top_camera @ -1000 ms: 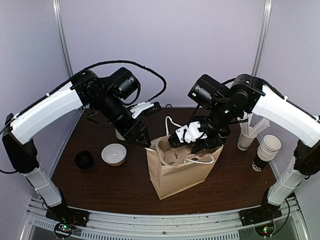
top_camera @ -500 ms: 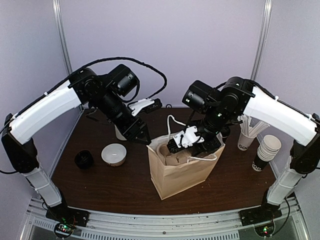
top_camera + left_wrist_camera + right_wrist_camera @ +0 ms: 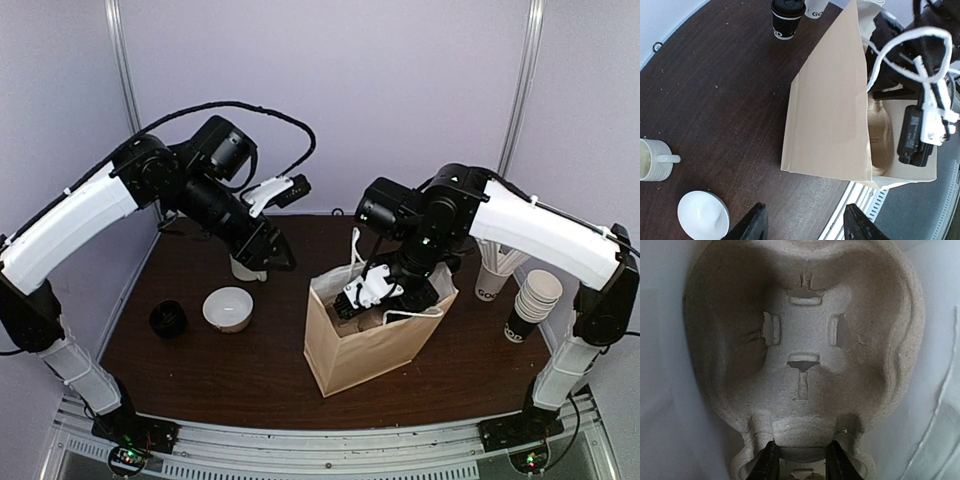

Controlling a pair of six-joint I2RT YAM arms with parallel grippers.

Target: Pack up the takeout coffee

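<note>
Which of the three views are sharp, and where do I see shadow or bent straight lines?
Top view: sharp and evenly lit, but the wall pole leans because of lens distortion. Left wrist view: sharp on the paper bag, no strong glare. Right wrist view: very close to the cup tray, with dark shadow in its left hollow and pale, blurred surroundings.

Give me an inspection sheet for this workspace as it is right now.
Surface: dark wood table, faint specks.
Job's things: takeout coffee on the table at right, outside the paper bag.
Clutter: mug, white bowl, cup stack, cup of white sticks.
Grippers: left gripper open, empty; right gripper inside bag, shut on pulp carrier.
Cables: black cable looped above left arm.
Surroundings: pale walls, metal posts.
</note>
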